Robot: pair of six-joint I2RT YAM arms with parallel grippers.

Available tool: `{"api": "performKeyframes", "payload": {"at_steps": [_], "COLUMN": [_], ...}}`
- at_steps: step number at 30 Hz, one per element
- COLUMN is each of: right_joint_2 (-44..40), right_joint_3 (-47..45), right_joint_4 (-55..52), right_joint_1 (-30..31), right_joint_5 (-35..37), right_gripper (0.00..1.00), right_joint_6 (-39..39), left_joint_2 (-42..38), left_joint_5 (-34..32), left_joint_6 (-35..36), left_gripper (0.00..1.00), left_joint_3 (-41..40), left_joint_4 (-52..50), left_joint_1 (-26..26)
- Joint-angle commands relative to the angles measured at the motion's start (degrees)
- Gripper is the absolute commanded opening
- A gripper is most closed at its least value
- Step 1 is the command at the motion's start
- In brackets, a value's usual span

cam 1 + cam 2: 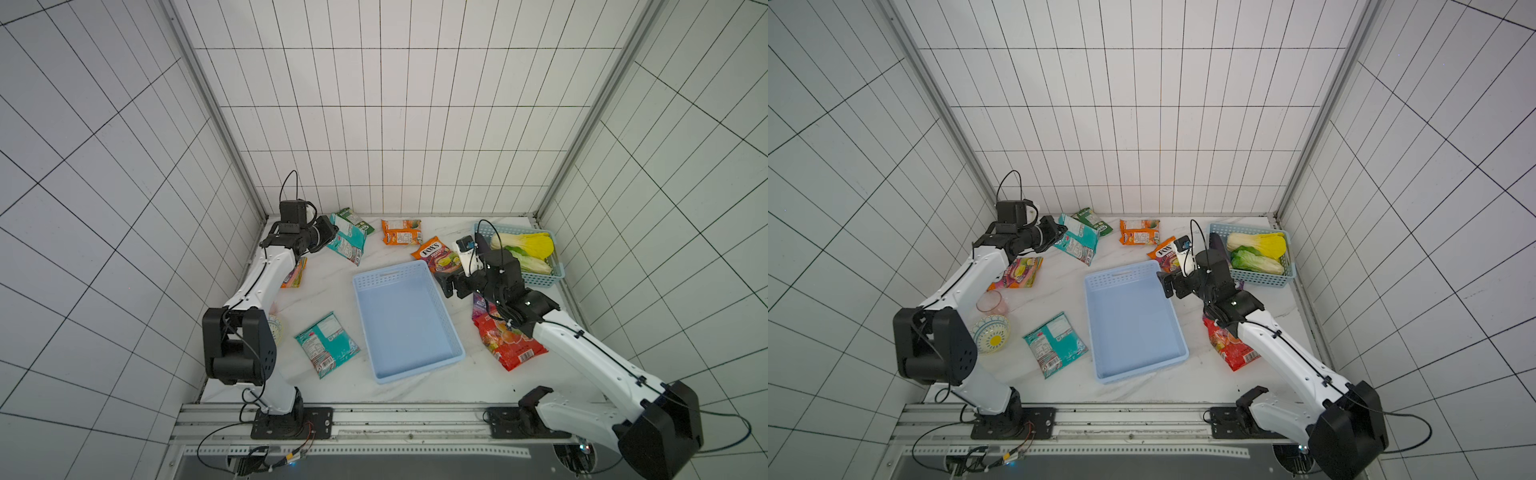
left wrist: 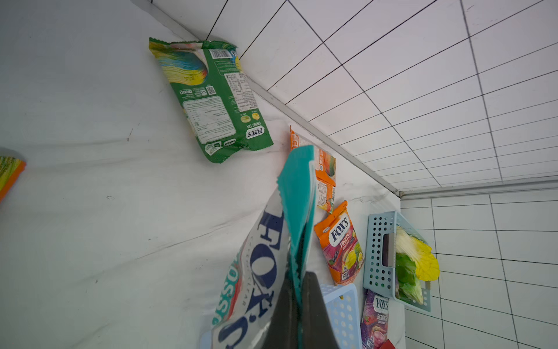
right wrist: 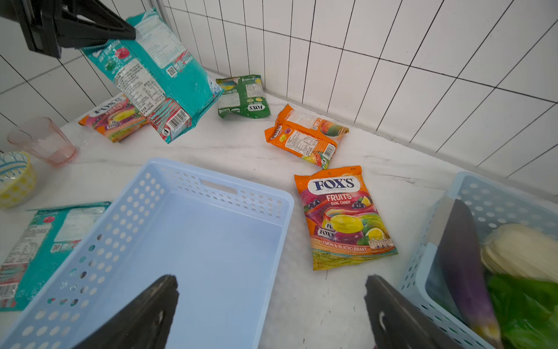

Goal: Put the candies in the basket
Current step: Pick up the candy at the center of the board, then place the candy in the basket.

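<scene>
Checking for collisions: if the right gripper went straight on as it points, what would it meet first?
Likely the table between the pale blue tray and the FOXS Fruits bag; the open right gripper may clip the tray's wall. Depth is unclear.

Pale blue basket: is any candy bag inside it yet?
No, the pale blue basket shows only bare floor in the right wrist view.

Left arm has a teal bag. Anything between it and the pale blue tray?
Nothing visible. The left gripper is shut on the teal bag, and only bare table lies between it and the tray, which is empty. The green bag and orange bag lie off that line, nearer the back wall.
</scene>
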Motion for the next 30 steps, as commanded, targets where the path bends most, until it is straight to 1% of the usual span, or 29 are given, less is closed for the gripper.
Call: {"api": "performKeyframes", "payload": {"at_steps": [1,4,7,10,12,15,17,19,23,26,30], "right_joint_2": [2.4,5.1,7.6,9.3,11.1,14.4,16.8,19.1,22.4,24.7,27.3], "right_joint_3": [4.5,6.2,8.2,6.0,4.7,4.6,3.6,3.6,5.2,4.6,4.3], "right_joint_4": [2.2,4.3,4.9,13.2,18.7,23.6,29.2,32.4,32.4,37.0,42.4], "right_joint_1": [0.3,0.3,0.3,0.3,0.3,0.4,0.4,0.4,0.3,0.2,0.4], "right_joint_5": [-4.2,-7.7,-7.8,-11.6,-12.7,-14.8,-16.9,-17.7,-17.1,-18.4,-20.4], "right_gripper": [1.0,0.98,0.97,0.97,0.97,0.97,0.97,0.97,0.97,0.97,0.97], "right_joint_6": [9.0,14.9,22.7,29.4,33.1,38.5,42.0,43.8,45.5,47.7,50.6], "left_joint_2": [-3.8,-6.1,-7.3,-8.3,-8.5,-8.8,-9.3,-9.3,-9.8,-10.1,-10.1], "left_joint_5": [6.4,10.6,14.2,17.7,20.2,21.9,23.1,24.5,25.5,27.4,28.1], "left_joint_6": [-1.4,-4.2,-6.5,-10.6,-13.3,-15.1,-16.0,-17.8,-18.5,-19.0,-21.0], "left_gripper": [0.0,0.0,0.0,0.0,0.0,0.0,0.0,0.0,0.0,0.0,0.0], "left_joint_3": [-1.9,-5.4,-7.5,-10.6,-11.9,-12.4,-13.3,-14.7,-15.2,-15.7,-16.2], "left_joint_4": [6.2,11.5,15.2,21.6,25.4,27.0,29.1,32.3,33.6,35.4,37.9], "left_joint_1": [-0.5,-0.7,-0.7,-1.4,-1.6,-2.1,-3.0,-3.6,-4.7,-5.4,-6.0]}}
